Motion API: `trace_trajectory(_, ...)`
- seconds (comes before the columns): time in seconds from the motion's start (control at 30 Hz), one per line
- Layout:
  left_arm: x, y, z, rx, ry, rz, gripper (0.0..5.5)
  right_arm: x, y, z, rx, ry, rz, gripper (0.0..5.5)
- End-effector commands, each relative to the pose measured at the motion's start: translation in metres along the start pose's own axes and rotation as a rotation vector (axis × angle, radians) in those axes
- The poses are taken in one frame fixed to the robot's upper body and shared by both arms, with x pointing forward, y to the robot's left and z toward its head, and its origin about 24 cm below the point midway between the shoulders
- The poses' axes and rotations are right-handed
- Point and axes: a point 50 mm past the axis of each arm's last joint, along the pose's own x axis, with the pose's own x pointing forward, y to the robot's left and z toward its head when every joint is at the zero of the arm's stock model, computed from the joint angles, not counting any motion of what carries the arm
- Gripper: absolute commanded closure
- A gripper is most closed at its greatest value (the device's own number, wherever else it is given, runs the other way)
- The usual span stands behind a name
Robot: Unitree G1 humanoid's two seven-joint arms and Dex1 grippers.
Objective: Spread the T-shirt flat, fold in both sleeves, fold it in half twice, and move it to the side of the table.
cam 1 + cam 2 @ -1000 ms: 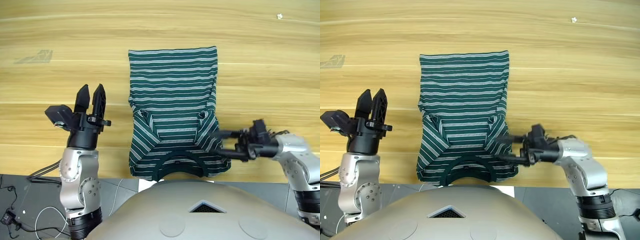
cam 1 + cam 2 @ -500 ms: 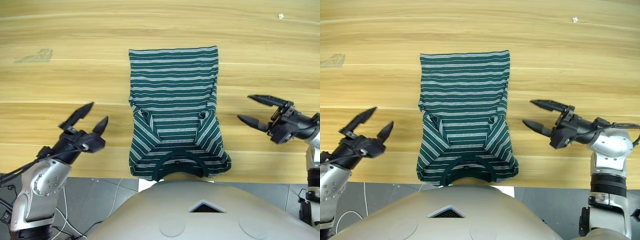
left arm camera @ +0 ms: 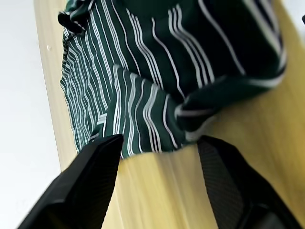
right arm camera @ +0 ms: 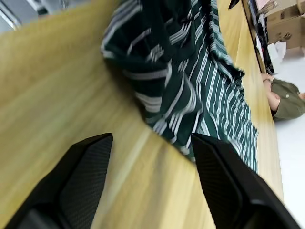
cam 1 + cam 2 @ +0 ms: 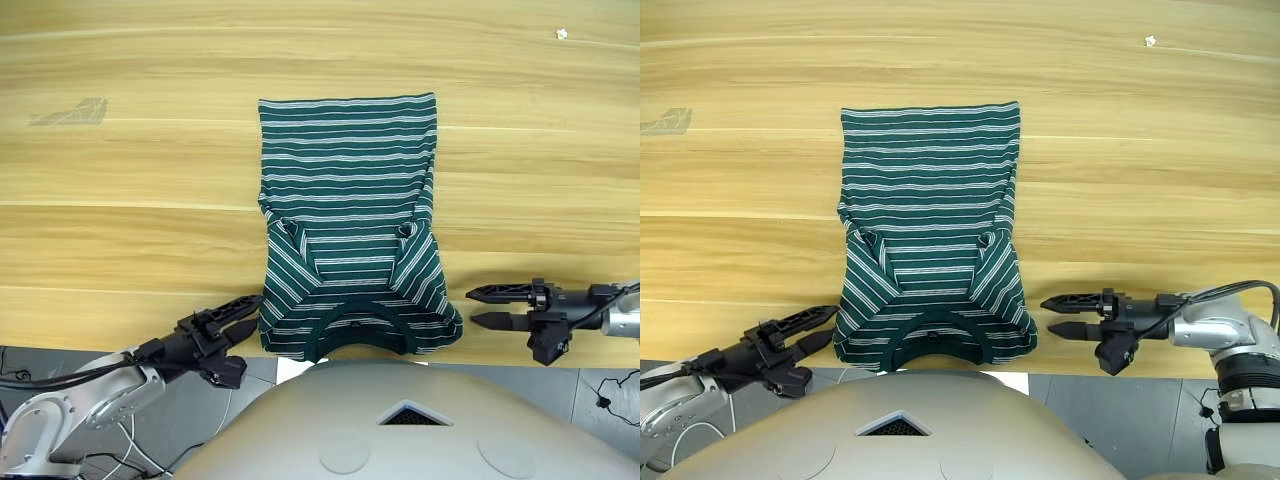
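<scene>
**Both claws drop to the collar end, jaws parted**

Half a second back both arms were out at the shirt's flanks. They have since swung down and inward, and the shirt itself has not stirred.

Now the left claw (image 5: 246, 318) sits low at the shirt's 7 o'clock corner. Its two fingers are parted with nothing gripped, the tips right at the cloth edge. The right claw (image 5: 470, 306) mirrors it at 5 o'clock, also parted and empty, tips just beside the corner. Between them the T-shirt (image 5: 348, 200) lies mid-table (image 5: 120, 200), sleeves already turned in over the chest, collar at 6 o'clock, hem at 12 o'clock.

From where I stand, the first halving looks to be the step in hand. To do it well, each claw should slide one finger under every layer at its corner, sleeve flap and body together. Then both should close, lift level and travel toward 12 o'clock as a pair, so the collar edge lands square on the hem. Pinching only the top flap would likely pull the sleeve fold open.

The head views give the whole layout: a straight hem and the claws evenly matched. They hide how the corners sit. Looking out between its fingers (image 3: 93, 183), the left wrist view shows that corner puckered and stacked in layers. The right wrist view, past its own fingers (image 4: 83, 179), shows a similarly rumpled corner. No view settles whether a tip touches cloth.
</scene>
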Motion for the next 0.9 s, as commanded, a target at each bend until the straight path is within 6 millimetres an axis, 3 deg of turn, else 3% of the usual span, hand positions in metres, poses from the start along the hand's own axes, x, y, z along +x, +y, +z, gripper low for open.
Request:
trace_trajectory(0.03,0.0036,-0.0140,0.0057,-0.006,-0.017,-0.107,2.63,0.0106,-0.0020,0.0053,-0.001,-0.054,-0.018,2.44)
trace_trajectory(0.27,0.0034,-0.0183,0.0090,-0.017,-0.032,-0.154,2.63,0.0162,-0.0042,0.0087,0.013,-0.077,-0.041,2.44)
trace_trajectory(0.43,0.0033,-0.0157,0.0085,-0.015,-0.033,-0.155,3.48,0.0177,-0.0039,0.0087,0.021,-0.065,-0.037,2.44)
trace_trajectory(0.77,0.0066,-0.0142,0.0095,-0.037,-0.043,-0.140,5.42,0.0177,-0.0022,0.0040,0.049,-0.035,-0.032,4.49)
trace_trajectory(0.9,0.0077,-0.0135,0.0071,-0.045,-0.038,-0.129,5.50,0.0189,-0.0029,0.0015,0.056,-0.029,-0.039,5.44)
